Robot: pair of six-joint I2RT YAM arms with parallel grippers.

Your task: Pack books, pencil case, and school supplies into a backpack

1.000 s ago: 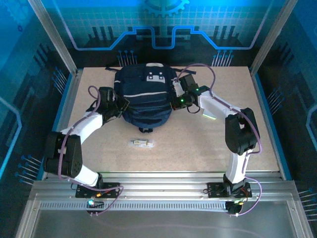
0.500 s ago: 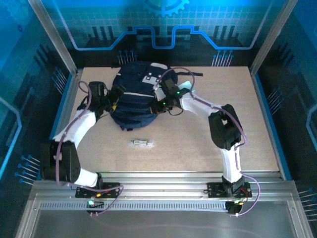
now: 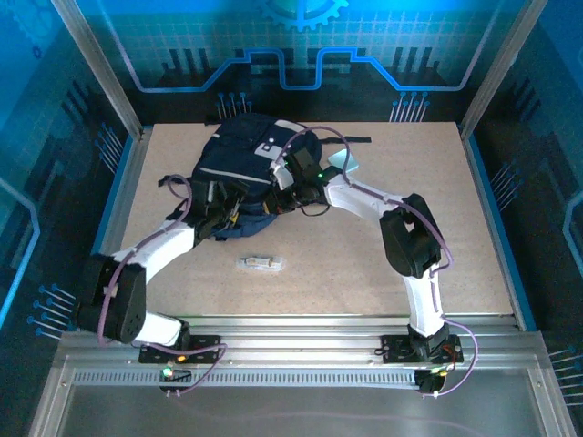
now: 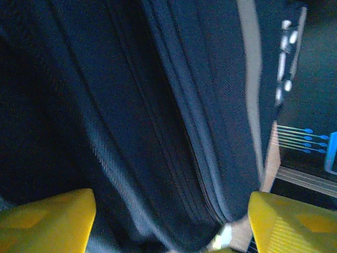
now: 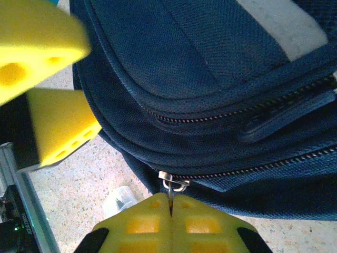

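Backpack (image 3: 241, 159) lies on the table (image 3: 383, 264), left of centre. Its long axis runs from near-left to far-right.

Zipper pull (image 5: 174, 183) sits at the bag's near edge. Right gripper (image 5: 171, 208) is pinched together on its thin metal tab. From there the zip track leads off along the bag's edge, and its teeth are meshed wherever they show. Nothing of the inside is visible, so the contents cannot be told.

Left gripper (image 4: 168, 213) hangs at the near-left corner, fingers well apart, with bag fabric facing them but not clamped.

Judgement: the right arm is set to draw the pull along the track while the left steadies the fabric.

Clear tube (image 3: 261, 263) lies on the table near the bag, unpacked. Pale flat item (image 3: 344, 162) shows just right of the bag, identity unclear.
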